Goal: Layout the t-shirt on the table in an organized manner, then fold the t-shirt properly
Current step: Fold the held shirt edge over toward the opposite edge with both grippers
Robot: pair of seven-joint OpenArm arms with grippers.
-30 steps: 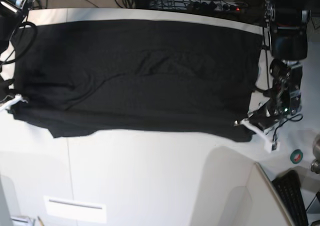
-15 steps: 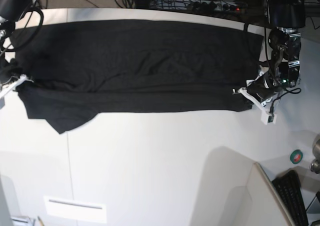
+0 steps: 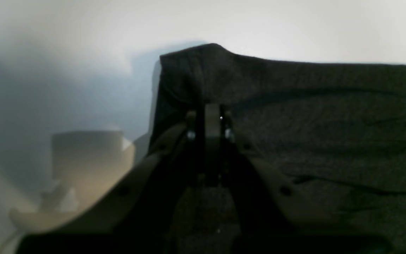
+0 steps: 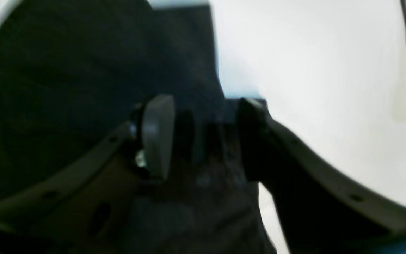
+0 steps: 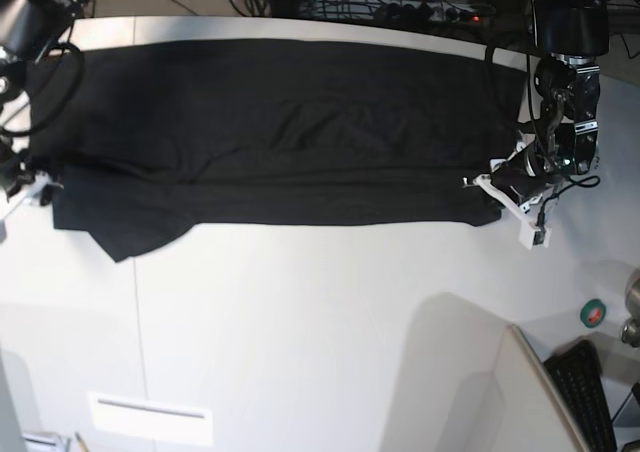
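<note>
The black t-shirt (image 5: 280, 132), soft, matte and creased, lies spread across the smooth white table (image 5: 320, 322). The left gripper (image 3: 210, 113) is pressed together, pinching a raised corner of the fabric. The right gripper (image 4: 203, 137) stands spread over the other edge

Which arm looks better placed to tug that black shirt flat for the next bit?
Probably the left. Its claw is pinched shut on the t-shirt at its near corner, ready to pull. The right claw stands open over the opposite edge and holds nothing, so it would have to regrip first.
</note>
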